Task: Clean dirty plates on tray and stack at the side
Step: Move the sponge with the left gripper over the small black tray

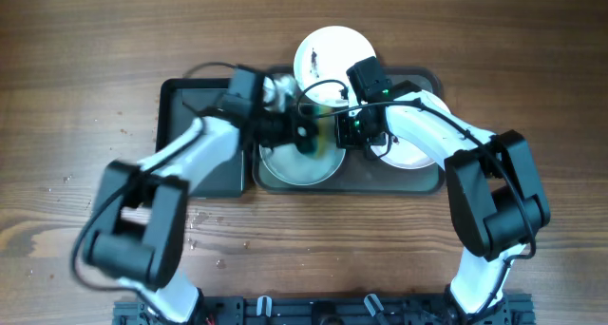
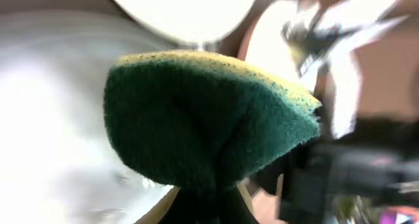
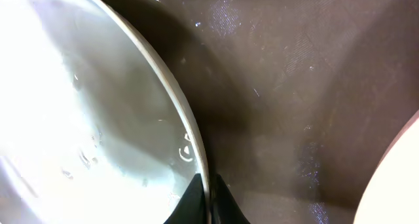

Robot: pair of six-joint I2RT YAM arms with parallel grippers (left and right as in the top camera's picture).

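Note:
The dark-grey tray holds a wet, faintly bluish plate at its front left. A white plate lies at its right, partly under my right arm. A third white plate with small dark marks lies at the back edge. My left gripper is shut on a green and yellow sponge over the bluish plate. My right gripper is shut on that plate's rim. The tray floor shows beside it.
A smaller black tray lies against the left side of the grey tray. Wooden table lies all around. Both arms reach in over the grey tray. A second plate's edge shows at the right wrist view's lower right.

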